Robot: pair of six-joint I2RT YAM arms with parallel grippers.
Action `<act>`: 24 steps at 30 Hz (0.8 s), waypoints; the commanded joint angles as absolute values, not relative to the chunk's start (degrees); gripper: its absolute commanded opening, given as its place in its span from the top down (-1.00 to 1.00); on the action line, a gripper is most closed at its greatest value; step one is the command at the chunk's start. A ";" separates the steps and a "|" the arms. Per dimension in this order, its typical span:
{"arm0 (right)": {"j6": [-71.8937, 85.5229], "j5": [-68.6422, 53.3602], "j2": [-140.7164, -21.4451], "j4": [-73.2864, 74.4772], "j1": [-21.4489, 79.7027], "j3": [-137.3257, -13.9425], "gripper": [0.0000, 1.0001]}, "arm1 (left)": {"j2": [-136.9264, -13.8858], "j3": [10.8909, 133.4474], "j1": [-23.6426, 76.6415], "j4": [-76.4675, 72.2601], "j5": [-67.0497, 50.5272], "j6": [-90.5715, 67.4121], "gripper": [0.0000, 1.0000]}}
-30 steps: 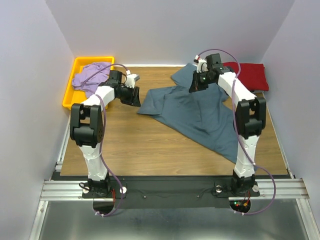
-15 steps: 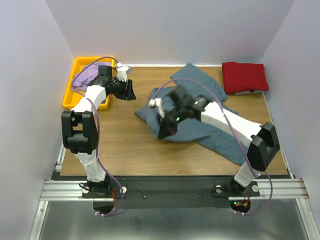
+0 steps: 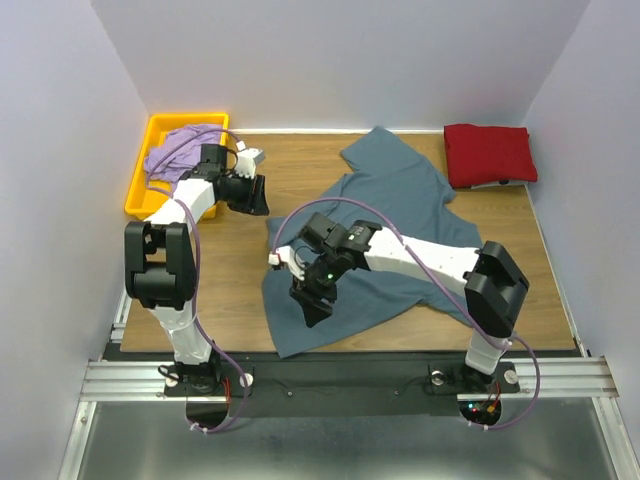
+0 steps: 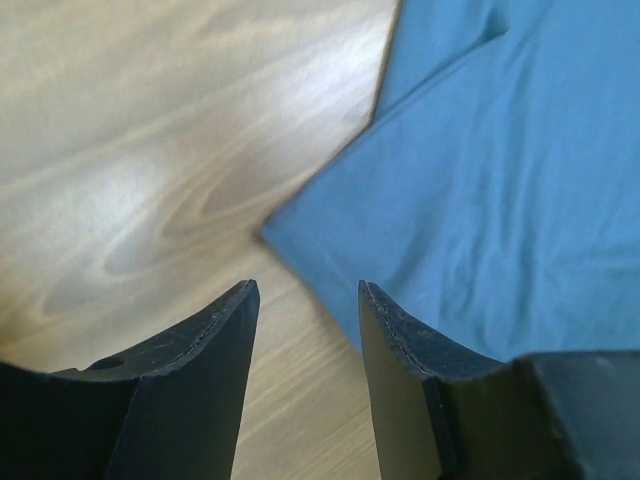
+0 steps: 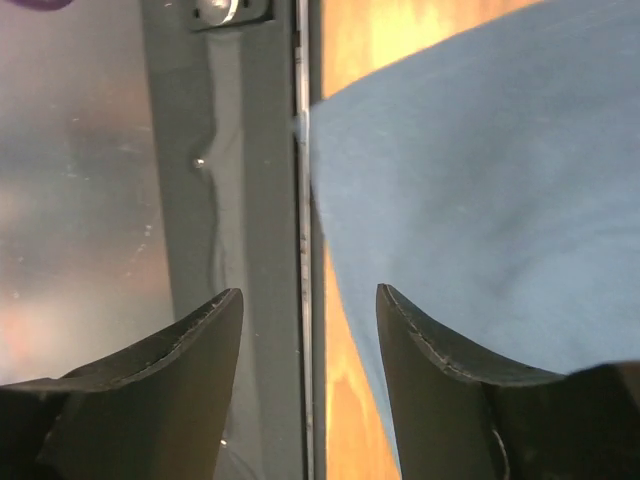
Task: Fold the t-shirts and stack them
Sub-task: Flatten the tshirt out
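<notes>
Since a second ago the right gripper (image 3: 312,312) has swung from the far side of the table (image 3: 230,290) to its near edge, dragging part of the slate blue-grey t-shirt (image 3: 400,215) along, and it's let go now. In the right wrist view its jaws (image 5: 308,292) stand well apart with nothing between them. The blue-grey t-shirt's (image 5: 470,170) edge lies below and just past the right-hand finger, while the dark metal rail (image 5: 240,150) sits ahead of the gap.

The left gripper (image 3: 255,195) has barely shifted. Its jaws (image 4: 307,287) are partly open and empty too, hanging over bare wood. A corner of the blue-grey t-shirt (image 4: 500,180) points in just ahead of the gap, and the rest spreads off past the right-hand finger.

The dark red t-shirt (image 3: 490,153) sits folded well away from both grippers. The pale lavender t-shirt (image 3: 180,150) is bunched in the yellow tray (image 3: 140,190) behind the left gripper.
</notes>
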State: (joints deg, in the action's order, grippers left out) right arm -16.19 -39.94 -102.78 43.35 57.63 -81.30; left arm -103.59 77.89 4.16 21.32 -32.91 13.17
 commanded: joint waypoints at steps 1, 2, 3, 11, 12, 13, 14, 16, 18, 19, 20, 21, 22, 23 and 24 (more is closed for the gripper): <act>-15.91 -37.35 -98.97 41.84 53.46 -85.08 -0.25 | -99.58 73.76 5.18 21.54 -29.01 15.64 -0.12; -15.39 -37.79 -98.62 41.92 51.96 -85.69 -0.25 | -99.58 73.22 5.62 21.19 -28.22 15.99 -0.12; -15.12 -38.14 -98.35 41.92 50.29 -85.87 -0.25 | -99.75 72.86 6.06 20.83 -27.34 16.08 -0.12; -13.63 -26.83 -101.42 41.31 34.38 -82.53 -0.05 | -105.28 74.53 10.63 17.05 -21.18 18.28 -0.13; -13.71 -26.28 -102.82 41.22 33.15 -82.36 -0.04 | -105.81 74.88 10.81 16.70 -21.01 18.37 -0.13; -13.71 -24.63 -103.70 41.05 30.87 -82.18 -0.04 | -106.95 75.67 11.16 16.61 -20.66 18.37 -0.12; -13.88 -23.30 -104.93 40.87 29.98 -82.18 -0.02 | -107.40 76.02 11.34 16.70 -20.57 18.54 -0.12; -13.80 -19.36 -106.43 39.82 27.87 -82.09 0.01 | -108.45 76.55 11.77 16.44 -19.25 19.25 -0.11; -13.89 -17.94 -108.18 38.94 25.77 -82.09 0.03 | -108.72 76.38 12.39 15.65 -17.94 19.60 -0.11; -13.71 -17.15 -108.63 38.50 25.23 -81.92 0.03 | -108.81 76.38 12.57 15.38 -17.58 19.95 -0.11; -13.62 -16.18 -109.24 38.24 24.62 -81.91 0.04 | -109.24 76.46 12.74 15.29 -16.88 20.39 -0.11; -13.71 -15.82 -110.29 38.15 23.74 -81.91 0.06 | -109.51 76.38 13.01 15.03 -15.92 20.48 -0.11; -13.71 -15.21 -110.91 38.06 23.64 -81.91 0.07 | -109.60 76.20 13.01 14.68 -15.82 20.48 -0.11; -13.80 -14.42 -111.44 38.06 23.38 -81.74 0.08 | -109.69 75.85 13.01 14.33 -15.56 20.57 -0.11; -13.80 -14.24 -111.97 38.14 23.38 -81.48 0.09 | -109.60 75.76 13.01 14.07 -15.21 20.65 -0.11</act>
